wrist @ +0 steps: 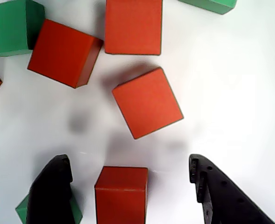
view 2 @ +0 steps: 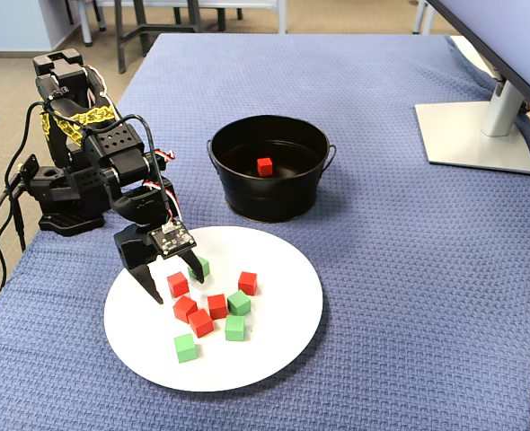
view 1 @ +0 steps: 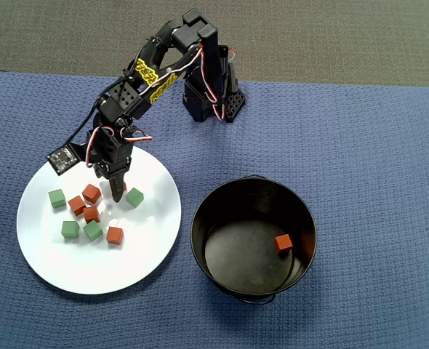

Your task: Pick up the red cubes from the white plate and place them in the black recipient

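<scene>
The claw (wrist: pixel 128 186) stands wide over the white plate (view 1: pixel 149 251), its two fingers straddling one of the red cubes (wrist: pixel 121 193) at the bottom centre of the wrist view; nothing is held yet. In the overhead view, four red cubes show uncovered on the plate at lower left, mixed with four green cubes (view 1: pixel 70 229), and a fifth red one appears to sit beneath the claw, though the arm hides most of it there. One more red cube (view 1: pixel 283 243) already lies inside the black recipient (view 1: pixel 200 218) at lower centre-right, on the blue cloth of the bench (view 1: pixel 374 160).

The cubes look rigid, light and matte, so flat opposing faces should give a secure pinch with little slip. The straddled cube sits nearly square to the fingers; a hold across its left and right faces seems best. A green cube corner lies just beside the left finger (wrist: pixel 51 191) and could be nudged or caught on closing.
</scene>
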You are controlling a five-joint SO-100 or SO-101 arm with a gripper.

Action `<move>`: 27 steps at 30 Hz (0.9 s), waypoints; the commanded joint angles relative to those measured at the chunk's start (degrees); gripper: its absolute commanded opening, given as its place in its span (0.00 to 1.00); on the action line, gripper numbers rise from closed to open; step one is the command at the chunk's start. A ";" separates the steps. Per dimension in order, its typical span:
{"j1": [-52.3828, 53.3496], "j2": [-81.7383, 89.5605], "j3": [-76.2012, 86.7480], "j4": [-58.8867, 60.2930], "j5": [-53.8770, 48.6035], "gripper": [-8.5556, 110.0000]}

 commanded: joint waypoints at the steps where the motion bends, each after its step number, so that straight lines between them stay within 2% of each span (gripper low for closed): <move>1: -1.14 4.39 0.26 -2.02 0.26 0.26; 10: -1.67 6.24 2.90 -2.29 0.70 0.26; 19: -1.58 8.09 5.98 -3.08 0.35 0.20; 21: -1.58 8.17 6.15 -3.08 0.44 0.18; 25: -1.58 8.09 6.06 -3.78 1.58 0.07; 27: -1.58 7.82 5.71 -4.39 2.37 0.07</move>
